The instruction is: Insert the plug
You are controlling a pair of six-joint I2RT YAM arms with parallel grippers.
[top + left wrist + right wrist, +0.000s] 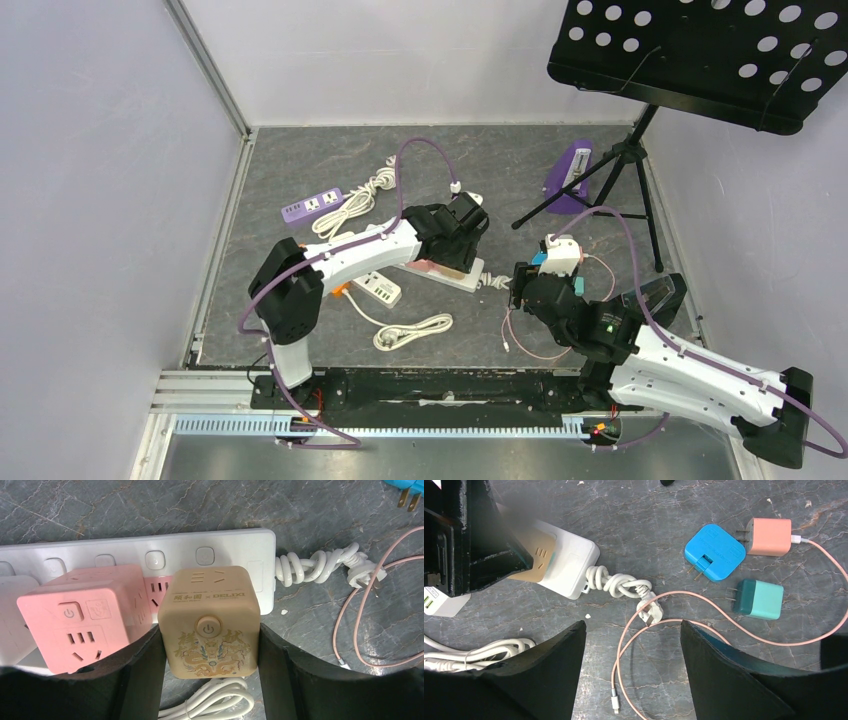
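Observation:
My left gripper (210,630) is shut on a tan cube plug adapter (207,620) with a dragon print and a power button. The cube sits against the socket row of a long white power strip (225,555), right beside a pink cube adapter (80,620) on that strip. Its prongs are hidden. In the top view the left gripper (455,235) is over the strip (460,278). My right gripper (633,625) is open and empty above the table, right of the strip's end (571,565). It also shows in the top view (522,285).
The strip's knotted cord and white plug (650,611) lie by a pink cable (624,655). A blue plug (714,552), a salmon charger (771,536) and a teal charger (759,599) lie to the right. A purple strip (312,205), a small white strip (378,290), a coiled cord (412,330) and a stand tripod (620,170) are also here.

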